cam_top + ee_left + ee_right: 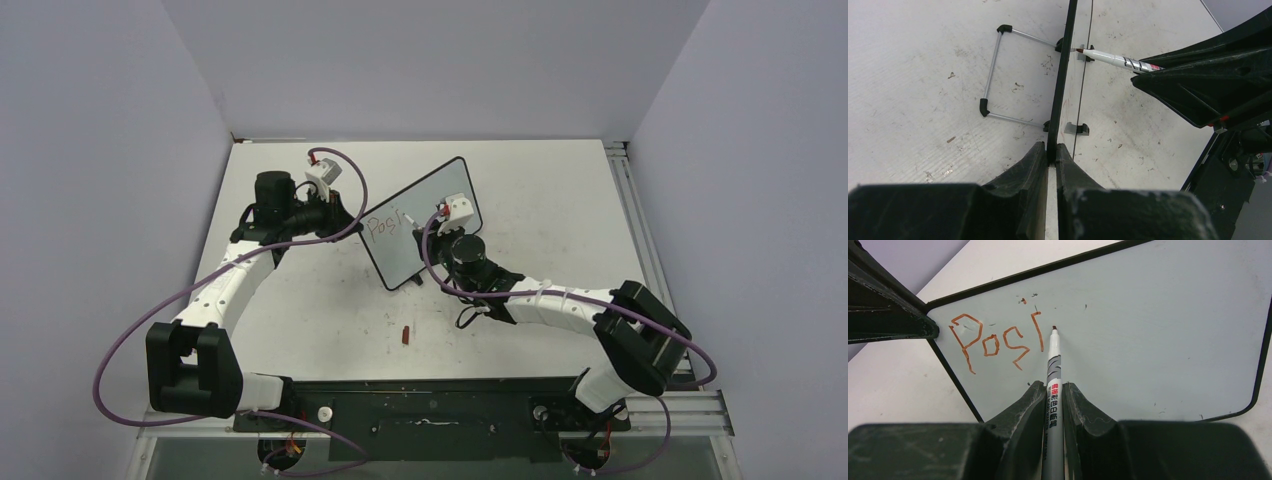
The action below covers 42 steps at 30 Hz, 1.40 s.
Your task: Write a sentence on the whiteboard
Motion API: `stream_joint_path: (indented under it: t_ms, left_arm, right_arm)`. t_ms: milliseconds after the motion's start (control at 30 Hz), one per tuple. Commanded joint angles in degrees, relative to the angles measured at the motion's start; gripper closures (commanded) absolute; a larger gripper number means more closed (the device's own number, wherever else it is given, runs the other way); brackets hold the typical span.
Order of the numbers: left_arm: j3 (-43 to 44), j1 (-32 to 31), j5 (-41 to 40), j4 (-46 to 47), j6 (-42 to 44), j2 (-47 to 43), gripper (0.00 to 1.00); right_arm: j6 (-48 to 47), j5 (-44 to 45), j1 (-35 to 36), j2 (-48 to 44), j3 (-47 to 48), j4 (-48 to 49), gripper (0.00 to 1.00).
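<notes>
The whiteboard (400,255) stands tilted at the table's middle, black-framed with a pale glossy face (1148,325). My left gripper (1052,150) is shut on its left edge (1063,90), one finger on either side of the frame. My right gripper (1053,390) is shut on a grey-white marker (1053,365), whose reddish tip rests at the board's face. The sentence (993,342) reads "Pos" plus one hooked upright stroke in orange-red; the tip sits just right of that stroke. From above, the letters (385,224) lie between the two grippers.
A small red cap (405,335) lies on the smudged white table in front of the board. Behind the board a wire stand (993,75) props it, with black feet (1078,129) at its base. A metal rail (640,220) runs along the right edge.
</notes>
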Motion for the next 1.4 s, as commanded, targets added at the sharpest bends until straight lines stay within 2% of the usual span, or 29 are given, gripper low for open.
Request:
stream_joint_path:
  t_ms: [0,400,900,1367]
  left_arm:
    - [2.1,0.3,0.7,1.2,1.3,-1.3,1.00]
    - [2.1,0.3,0.7,1.2,1.2,-1.4,1.00]
    - [2.1,0.3,0.7,1.1,1.3,-1.5,1.00]
    - [2.1,0.3,0.7,1.2,1.2,-1.4,1.00]
  right_arm:
    - [0.4,1.4,-0.6,0.9,1.6,2.8,0.95]
    - [1.2,4.0,-1.3,0.7,1.6,2.8,0.95]
    - [0.1,2.0,-0.7,-3.0,0.6,3.4,0.95]
    - [-1.7,1.4,0.1,-0.8,3.6,3.6,0.95]
